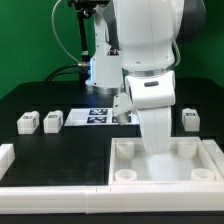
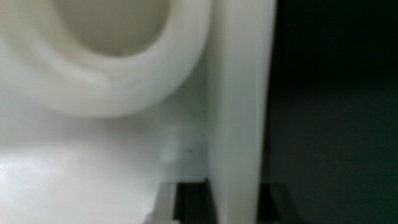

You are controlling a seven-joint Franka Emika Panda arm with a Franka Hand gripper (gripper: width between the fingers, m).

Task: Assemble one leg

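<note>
1. My gripper [image 2: 217, 205] is pressed together, seemingly pinching the rim of the tray [image 1: 150, 188], beside a corner socket [image 2: 107, 50].
2. It holds no leg. The nearest leg [image 1: 190, 120] sits close by, just past the tray, and another leg [image 1: 52, 120] lies well apart.
3. The leg looks light, stiff and smooth. I'd pinch two flat opposite sides, squarely.

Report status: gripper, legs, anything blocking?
Gripper shut, down at the tray by a corner socket; load not discernible. Three legs loose on the table: two at exterior view's left, one at right. Nothing seen blocking.
</note>
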